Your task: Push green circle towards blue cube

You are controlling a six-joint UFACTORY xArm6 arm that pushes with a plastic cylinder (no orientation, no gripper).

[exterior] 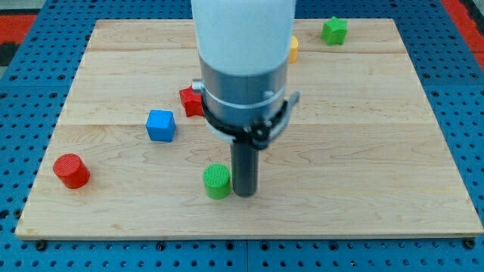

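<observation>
My tip [244, 193] rests on the wooden tabletop [363, 151] in the lower middle of the frame, just to the right of the green circle [217, 180] and close enough that the two appear to touch, though the angle leaves that uncertain. The arm carries no claw, so nothing stands apart or together: only the straight dark rod, hanging from a grey collar under a white housing that fills the upper middle of the frame. The blue cube [160, 125] sits up and to the left of the green circle, well apart from it. A red block [191, 100], partly hidden behind the arm, lies just to the right of the blue cube and a little higher. A red cylinder [71, 170] stands at the lower left of the frame. Near the top edge, a yellow block [293, 48] peeks out from behind the housing, and a green block [334, 30], its shape hard to make out, sits to its right.
</observation>
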